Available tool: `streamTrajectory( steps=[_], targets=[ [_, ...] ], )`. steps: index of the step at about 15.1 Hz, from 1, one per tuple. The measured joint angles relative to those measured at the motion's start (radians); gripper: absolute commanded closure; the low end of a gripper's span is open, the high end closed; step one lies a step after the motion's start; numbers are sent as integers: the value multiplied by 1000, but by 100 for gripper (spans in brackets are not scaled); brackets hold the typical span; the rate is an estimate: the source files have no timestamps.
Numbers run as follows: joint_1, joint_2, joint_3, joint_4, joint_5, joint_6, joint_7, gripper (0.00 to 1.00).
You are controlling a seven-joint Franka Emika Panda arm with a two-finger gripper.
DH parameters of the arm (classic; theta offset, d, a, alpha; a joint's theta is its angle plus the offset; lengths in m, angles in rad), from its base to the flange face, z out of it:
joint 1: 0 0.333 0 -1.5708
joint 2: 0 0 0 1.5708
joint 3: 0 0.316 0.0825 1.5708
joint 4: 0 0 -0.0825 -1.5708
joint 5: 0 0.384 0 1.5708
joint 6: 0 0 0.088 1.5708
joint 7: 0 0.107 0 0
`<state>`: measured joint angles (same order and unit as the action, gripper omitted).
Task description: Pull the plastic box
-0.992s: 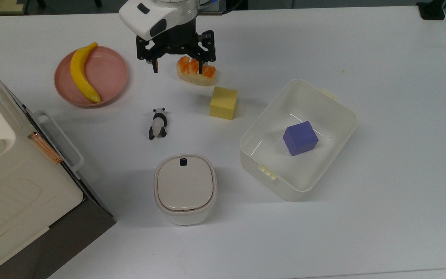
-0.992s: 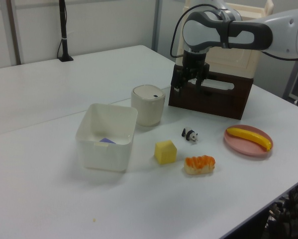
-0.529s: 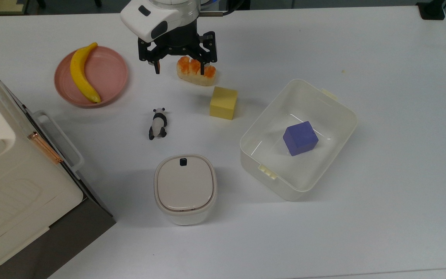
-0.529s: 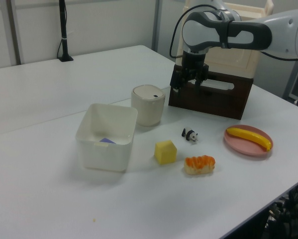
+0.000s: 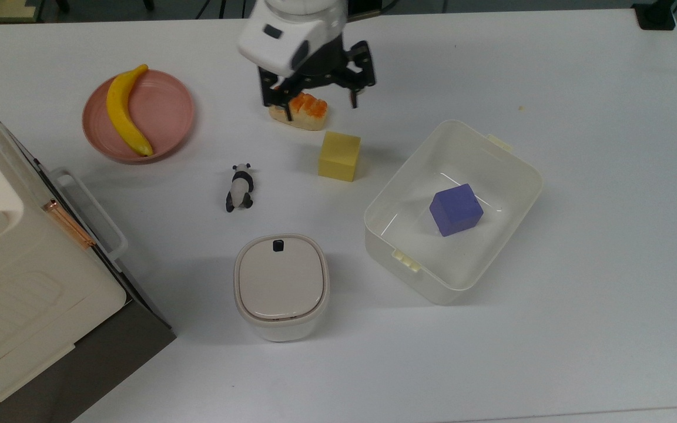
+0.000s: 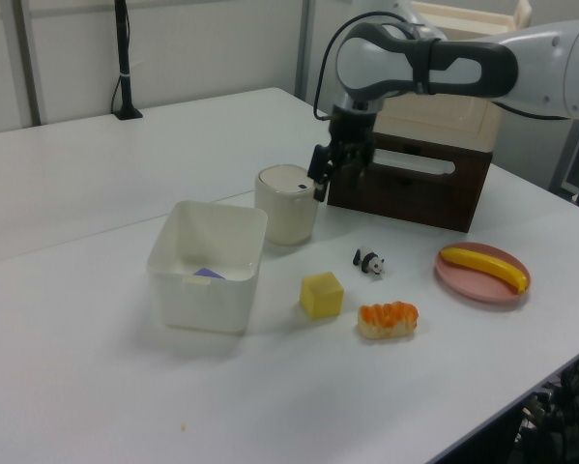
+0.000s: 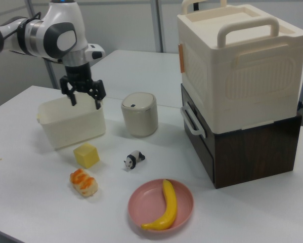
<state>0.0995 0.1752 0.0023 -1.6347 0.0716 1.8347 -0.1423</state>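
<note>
Swinging across since half a second ago, the tool [image 5: 314,101] slides toward the top view's right and now hangs above the orange-topped food piece [image 5: 298,111], fingers spread wide with nothing between them. That carries it closer to the plastic box [image 5: 512,157], though the two are well apart and no contact is made yet. Going left to right in the top view: the pink plate [image 5: 169,107] with its banana [image 5: 124,111], the panda figure [image 5: 240,187], the lidded canister [image 5: 281,286], the yellow cube [image 5: 339,155], then the box sitting open on the table [image 5: 597,294] with a purple cube [image 5: 456,209] inside. No brand, label or writing is readable anywhere.
</note>
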Motion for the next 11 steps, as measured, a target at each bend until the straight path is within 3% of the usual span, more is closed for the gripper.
streamTrajectory(
  steps=[2,7,11],
  targets=[
    [37,16,1,0,36,55,-94,0],
    [123,160,2,63,37,200,-269,0],
    [157,215,2,130,37,216,-311,0]
  ],
)
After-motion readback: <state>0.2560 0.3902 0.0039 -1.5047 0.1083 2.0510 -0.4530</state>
